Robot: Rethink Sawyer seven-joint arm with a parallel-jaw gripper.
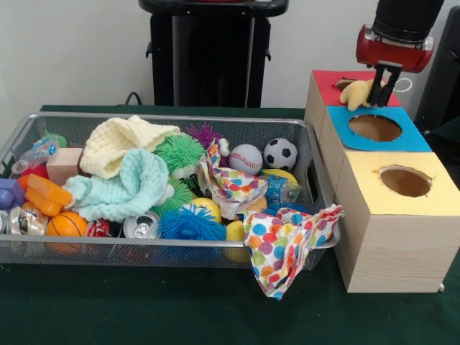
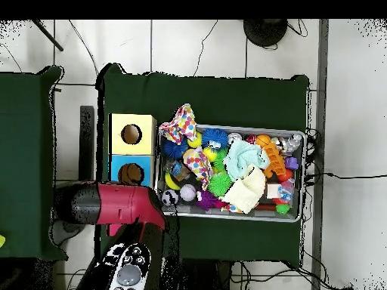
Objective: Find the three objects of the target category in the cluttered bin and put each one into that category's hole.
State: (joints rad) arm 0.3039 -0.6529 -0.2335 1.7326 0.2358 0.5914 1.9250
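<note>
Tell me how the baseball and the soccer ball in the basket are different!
The baseball is white with red stitching; the soccer ball is white with black patches. In the front view the baseball sits left of the soccer ball, touching it. The soccer ball looks slightly bigger. Both are small round balls lying at the wire basket's back edge.

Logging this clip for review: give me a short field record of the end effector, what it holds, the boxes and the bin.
end effector: above the red box, shut on a yellow toy
toy position: at the red box's hole, not yet dropped in
boxes: red, blue, yellow in a row, one hole each
bin: wire mesh, full of balls, cloths, cans
polka-dot cloth: hanging over the bin's edge
</note>
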